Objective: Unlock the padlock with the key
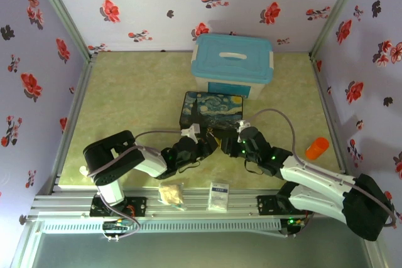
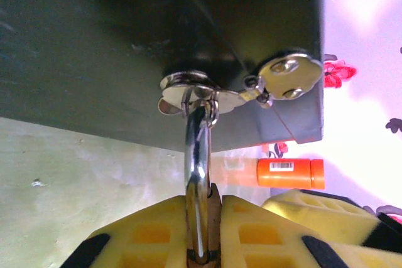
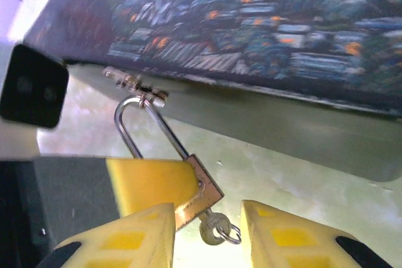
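Pointing toward box (image 3: 251, 23), seemingly: padlock (image 3: 204, 186) shackle.

This was a robot test booth, not a home: 3 flower-papered walls (image 1: 157, 4) boxed in a pale green worktop (image 1: 138, 92), with 2 arms (image 1: 119, 158) bolted to an aluminium rail (image 1: 75, 205) at its near edge.

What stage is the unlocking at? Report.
Done: left gripper clamps the small brass padlock; the thin grey key looks inserted underneath. In hand: open right gripper brackets the key. Left: turning it; silver shackle hangs through the dark box's metal clasp.
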`<state>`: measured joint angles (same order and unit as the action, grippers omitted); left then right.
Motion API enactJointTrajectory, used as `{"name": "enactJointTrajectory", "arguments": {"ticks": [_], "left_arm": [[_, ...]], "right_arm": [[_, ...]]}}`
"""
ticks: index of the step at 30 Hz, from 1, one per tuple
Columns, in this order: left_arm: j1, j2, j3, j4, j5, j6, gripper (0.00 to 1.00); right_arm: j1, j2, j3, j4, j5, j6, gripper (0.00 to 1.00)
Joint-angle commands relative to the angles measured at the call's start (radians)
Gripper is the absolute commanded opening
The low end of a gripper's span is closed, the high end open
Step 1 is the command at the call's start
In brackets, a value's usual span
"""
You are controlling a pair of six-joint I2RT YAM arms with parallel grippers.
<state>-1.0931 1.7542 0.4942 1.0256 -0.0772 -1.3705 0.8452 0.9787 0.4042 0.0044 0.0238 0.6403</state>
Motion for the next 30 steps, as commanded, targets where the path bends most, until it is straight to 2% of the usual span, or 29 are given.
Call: {"name": "enactJointTrajectory", "arguments": {"ticks": [1, 3, 5, 13, 17, 30], "left_arm": [[-0.007, -0.009, -0.003, 0.052, 0.015, 0.028, 0.00], [-0.007, -0.013, -0.007, 0.053, 0.013, 0.027, 0.00], [-0.006, -0.018, -0.012, 0.052, 0.008, 0.031, 0.00], [-0.007, -0.031, -0.023, 0.062, 0.005, 0.027, 0.00], [-0.005, -0.039, -0.026, 0.059, 0.005, 0.025, 0.00], [0.004, -0.045, -0.034, 0.085, 0.015, 0.011, 0.00]], "right_arm": [[0.097, -0.034, -0.029, 0.043, 0.190, -0.290, 0.30], [0.160, -0.048, -0.085, 0.148, 0.245, -0.422, 0.29], [0.171, -0.047, -0.111, 0.189, 0.273, -0.463, 0.29], [0.224, 0.032, -0.127, 0.230, 0.342, -0.581, 0.32], [0.235, 0.102, -0.091, 0.226, 0.322, -0.657, 0.34], [0.250, 0.259, -0.083, 0.344, 0.381, -0.739, 0.35]]}}
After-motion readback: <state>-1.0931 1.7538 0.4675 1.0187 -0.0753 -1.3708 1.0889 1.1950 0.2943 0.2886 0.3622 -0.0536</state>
